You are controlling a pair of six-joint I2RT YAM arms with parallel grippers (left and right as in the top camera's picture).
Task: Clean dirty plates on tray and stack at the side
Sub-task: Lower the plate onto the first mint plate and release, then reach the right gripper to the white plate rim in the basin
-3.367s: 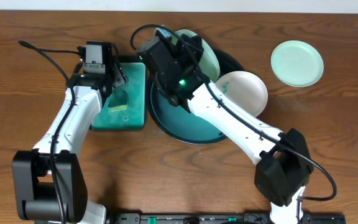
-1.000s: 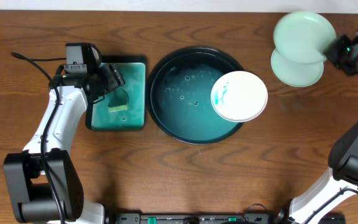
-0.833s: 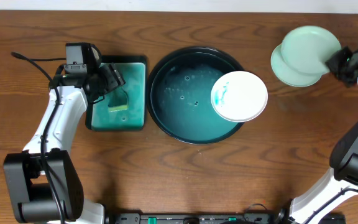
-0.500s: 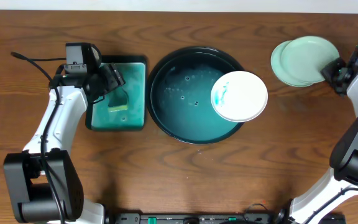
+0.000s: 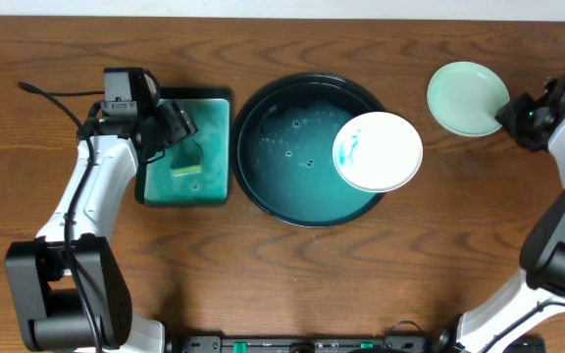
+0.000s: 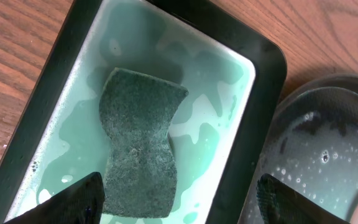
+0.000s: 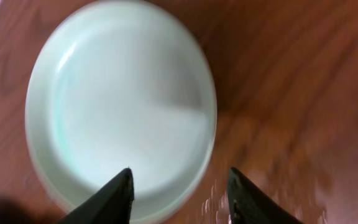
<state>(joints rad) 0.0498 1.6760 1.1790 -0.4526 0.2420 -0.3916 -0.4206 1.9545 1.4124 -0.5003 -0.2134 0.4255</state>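
Biggest first: the brown table, bare wood on the right side. In the middle, the big round tray, with soapy teal water inside. Just beside it on the left, a smaller teal tray. On the big tray's right edge, a white plate with a teal smear, not yet clean. Out on the right side, the mint-green plates, clean, seemingly one on the other, though too blurred to be sure. In the small tray, a wet green sponge.

Right pincer at the mint plates' rim, fingers apart, holding nothing. Left pincer wide open above the sponge, not touching it.

Stacking step likely done. Next, probably: fetch the white plate by its rim, grab the sponge, and scrub off the smear.
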